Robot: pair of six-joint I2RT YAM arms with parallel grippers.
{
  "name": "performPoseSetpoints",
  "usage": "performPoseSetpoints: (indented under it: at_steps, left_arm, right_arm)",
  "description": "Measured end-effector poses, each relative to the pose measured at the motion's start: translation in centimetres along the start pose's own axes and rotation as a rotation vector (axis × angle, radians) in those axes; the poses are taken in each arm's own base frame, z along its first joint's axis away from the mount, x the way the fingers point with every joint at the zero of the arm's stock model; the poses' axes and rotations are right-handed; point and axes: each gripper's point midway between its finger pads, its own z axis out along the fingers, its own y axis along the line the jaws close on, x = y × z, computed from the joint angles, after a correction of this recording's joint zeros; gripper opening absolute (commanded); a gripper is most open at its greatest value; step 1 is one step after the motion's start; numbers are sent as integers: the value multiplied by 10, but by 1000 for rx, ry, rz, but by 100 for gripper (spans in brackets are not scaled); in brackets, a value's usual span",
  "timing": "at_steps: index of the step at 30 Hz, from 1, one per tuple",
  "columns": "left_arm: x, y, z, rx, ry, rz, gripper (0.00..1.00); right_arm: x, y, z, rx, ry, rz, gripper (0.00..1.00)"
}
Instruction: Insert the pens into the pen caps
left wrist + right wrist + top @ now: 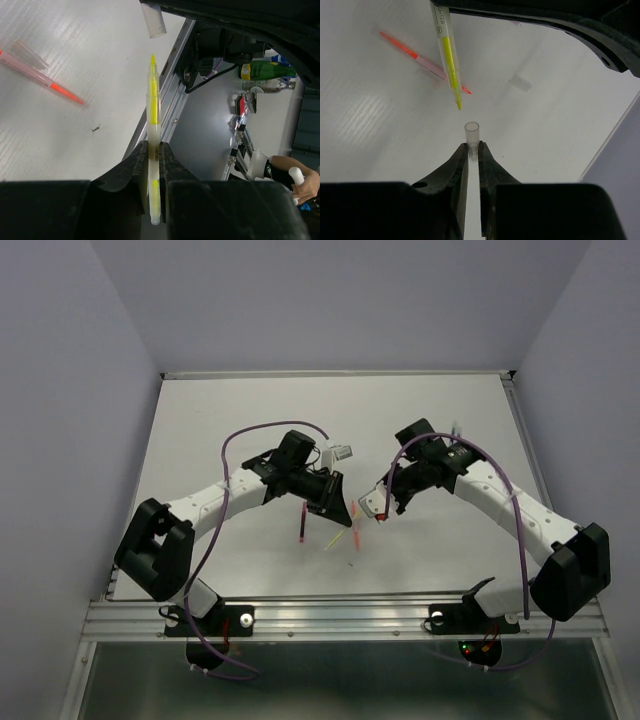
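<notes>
Pointing at cap in right tool — yellow pen.

White arms, blk joints, purple cables; L end effector, R end effector blk.

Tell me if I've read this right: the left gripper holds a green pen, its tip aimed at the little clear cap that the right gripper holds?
Not quite. The left gripper holds a yellow pen, not a green one; the left wrist view shows the colour plainly. The rest stands: its tip is aimed at the clear cap pinched in the right gripper, and it is not yet inside.
</notes>
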Motion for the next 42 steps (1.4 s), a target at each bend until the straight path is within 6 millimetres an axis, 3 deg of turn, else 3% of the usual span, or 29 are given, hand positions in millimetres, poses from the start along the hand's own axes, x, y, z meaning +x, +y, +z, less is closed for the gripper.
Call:
performPoseSetpoints:
  at_steps: [10, 42]
  left_arm:
    - [0, 1, 1, 1, 3, -3, 0]
    - [-1, 5, 5, 3, 16, -18, 0]
  right_arm:
    - [8, 6, 10, -39, 6, 28, 3]
    - [-2, 10, 12, -71, -25, 14, 3]
